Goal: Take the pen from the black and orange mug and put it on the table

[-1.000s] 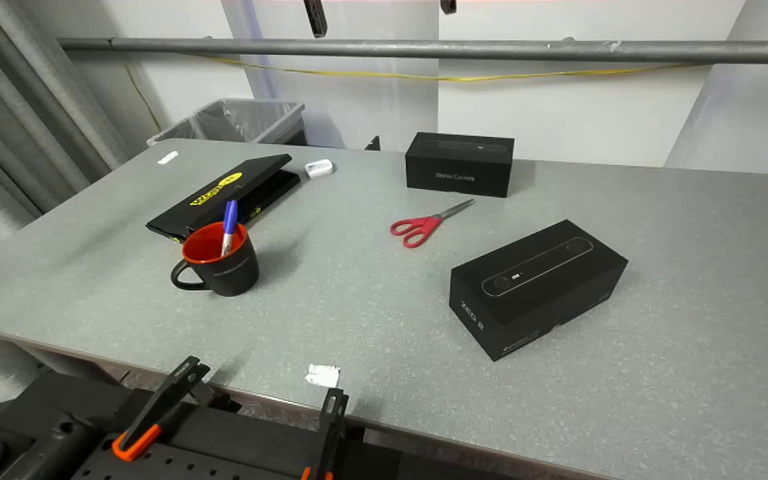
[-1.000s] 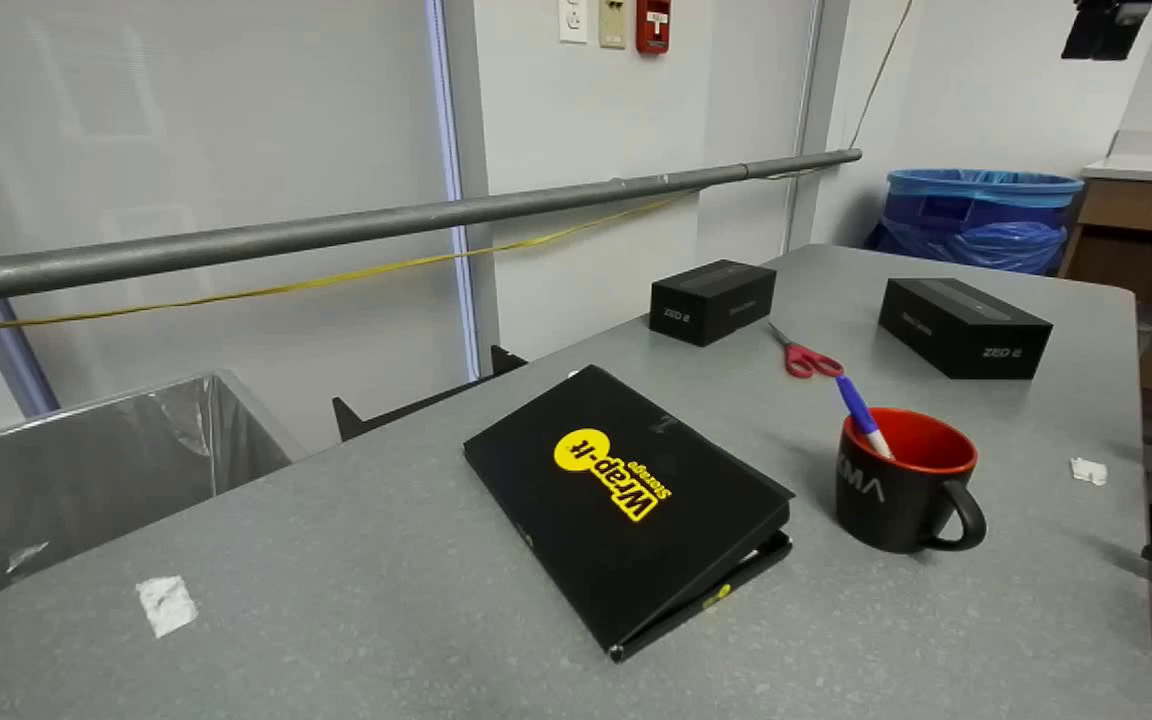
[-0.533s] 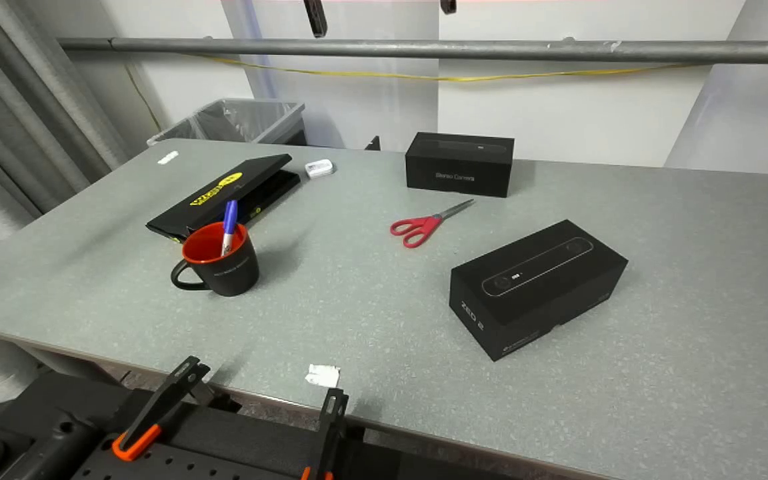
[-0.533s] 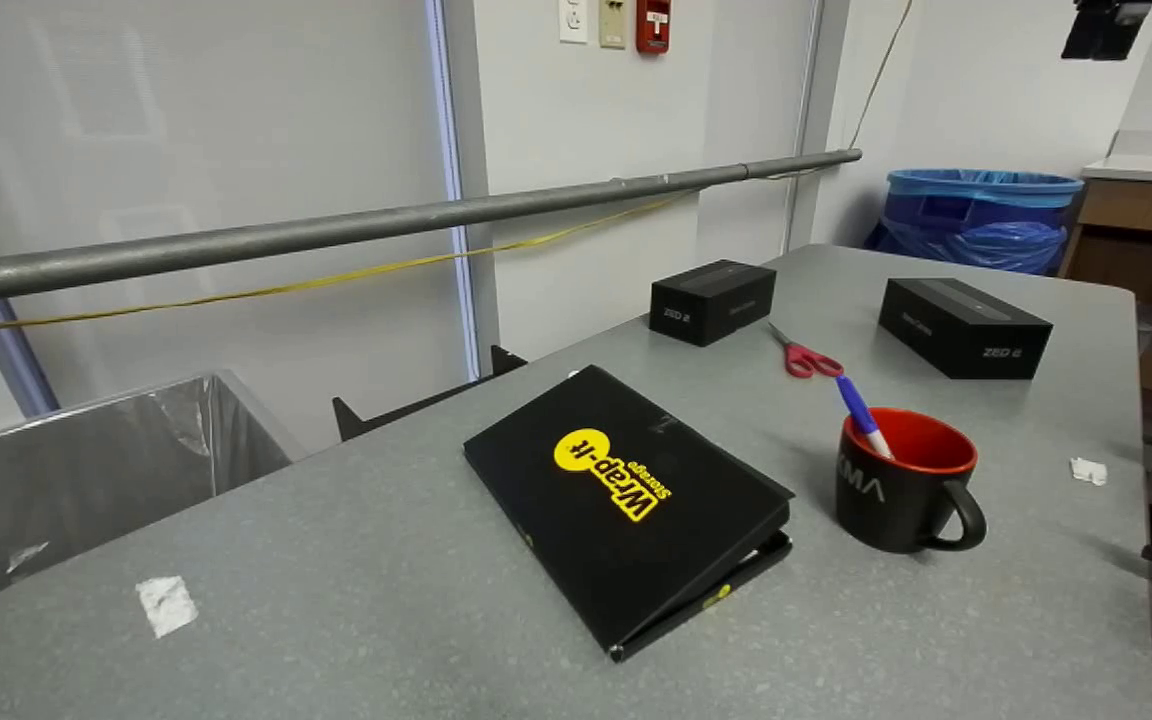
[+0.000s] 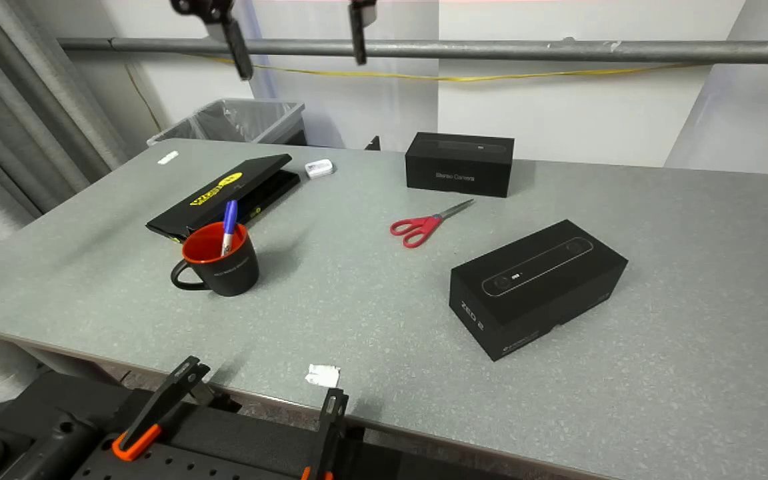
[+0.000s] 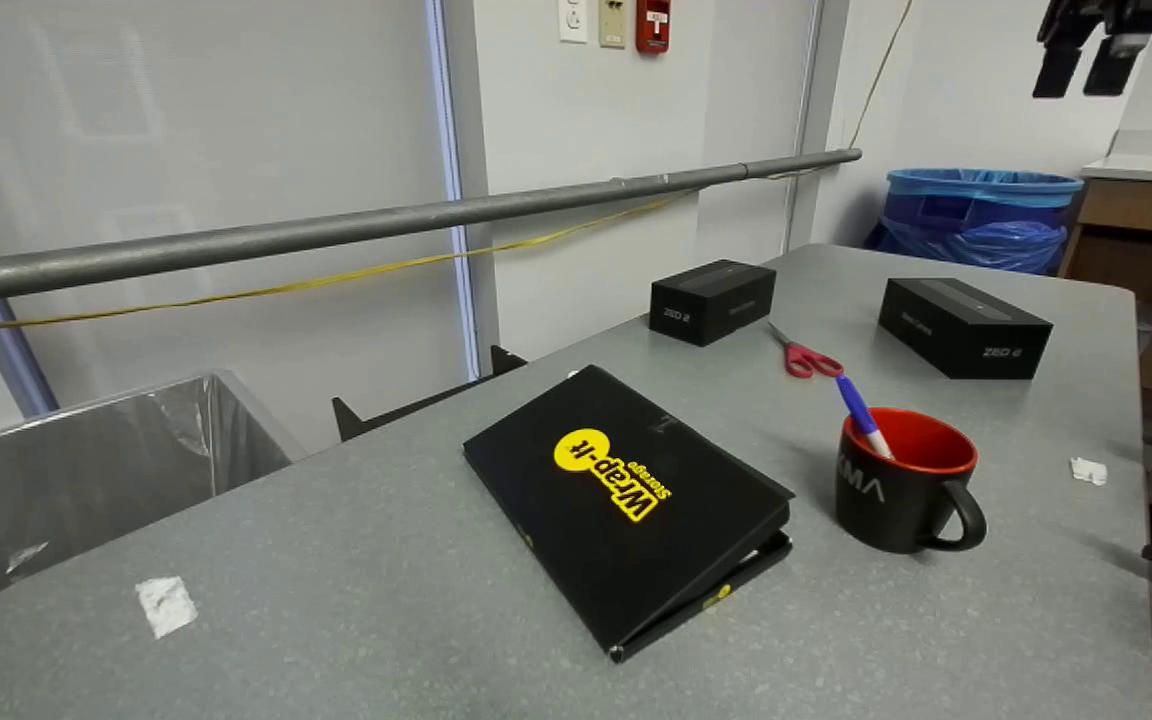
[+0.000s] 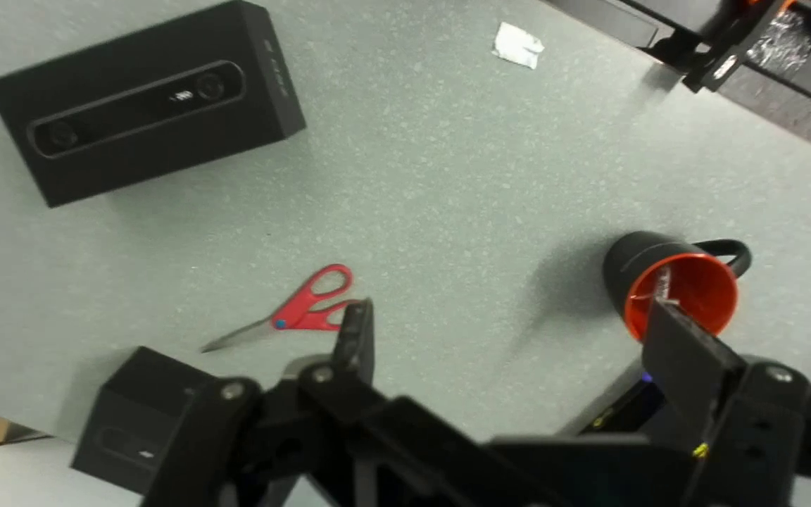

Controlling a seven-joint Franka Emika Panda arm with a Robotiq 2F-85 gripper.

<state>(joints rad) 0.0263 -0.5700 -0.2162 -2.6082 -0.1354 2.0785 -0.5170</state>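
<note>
The blue pen (image 5: 230, 219) leans in the black and orange mug (image 5: 232, 272), its blue end standing above the rim. The mug stands upright on the grey table (image 5: 357, 313). Pen (image 6: 858, 405) and mug (image 6: 881, 505) also show in an exterior view. My gripper (image 5: 303, 68) is open and empty, high above the table and apart from the mug. In the wrist view, the fingers of my gripper (image 7: 511, 310) stand wide apart. The right finger (image 7: 690, 359) covers most of the pen; its pale lower part (image 7: 663, 280) shows inside the mug (image 7: 634, 257).
A black box with yellow print (image 6: 626, 500) lies right beside the mug. Red scissors (image 5: 417, 229) and two black camera boxes (image 5: 537, 287) (image 5: 461, 165) lie on the table. A small white item (image 5: 319, 168) lies near the far edge. Black clamps (image 5: 334, 413) hold at the front edge.
In the exterior views, my gripper has come lower and, in one of them, moved left toward the mug's side. It stays open. Pen, mug and the other objects have not moved.
</note>
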